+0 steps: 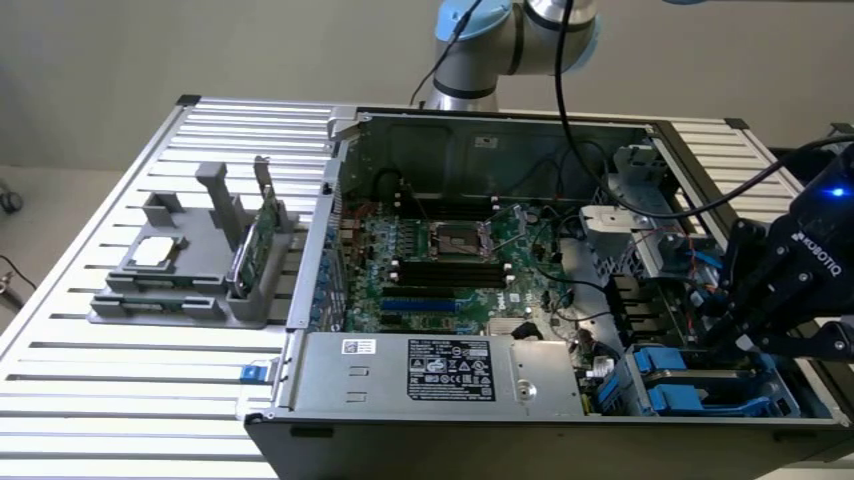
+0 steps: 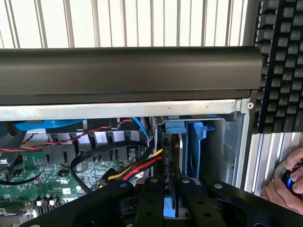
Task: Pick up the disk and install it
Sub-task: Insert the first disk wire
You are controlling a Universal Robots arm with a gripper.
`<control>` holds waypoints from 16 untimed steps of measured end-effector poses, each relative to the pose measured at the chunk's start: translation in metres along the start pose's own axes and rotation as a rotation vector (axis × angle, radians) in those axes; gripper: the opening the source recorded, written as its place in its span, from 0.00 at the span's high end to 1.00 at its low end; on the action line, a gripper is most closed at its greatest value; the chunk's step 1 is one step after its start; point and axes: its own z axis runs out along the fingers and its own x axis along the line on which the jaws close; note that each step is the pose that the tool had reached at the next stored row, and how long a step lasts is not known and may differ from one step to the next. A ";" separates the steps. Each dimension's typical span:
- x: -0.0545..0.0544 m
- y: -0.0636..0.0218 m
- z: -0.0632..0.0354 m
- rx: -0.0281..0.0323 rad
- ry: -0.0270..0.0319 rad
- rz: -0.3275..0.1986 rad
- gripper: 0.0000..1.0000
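From the exterior view's left, a grey holder [image 1: 180, 270] sat on the slatted table [image 1: 80, 390], close beside the open computer case [image 1: 534, 270]. Inside the case lay the motherboard [image 1: 447, 265], with the power supply [image 1: 441, 370] along its near wall. At the case's near right corner, the gripper [image 2: 168, 198] stood over the drive bay, its fingers [image 2: 150, 203] pinching the disk [image 2: 170, 156] by its blue carrier, upright in the bay. A person's hand [image 2: 286, 182] rested outside the case.
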 end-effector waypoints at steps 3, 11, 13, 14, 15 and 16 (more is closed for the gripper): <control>-0.001 0.0000 0.0001 0.0001 0.0049 -0.001 0.83; -0.003 -0.0003 0.0003 0.0004 0.0136 -0.002 0.83; -0.003 -0.0003 0.0003 0.0004 0.0149 -0.003 0.83; -0.003 -0.0003 0.0003 0.0004 0.0154 -0.003 0.83; -0.003 -0.0003 0.0003 0.0004 0.0159 -0.003 0.83; -0.003 -0.0003 0.0003 0.0004 0.0164 -0.003 0.83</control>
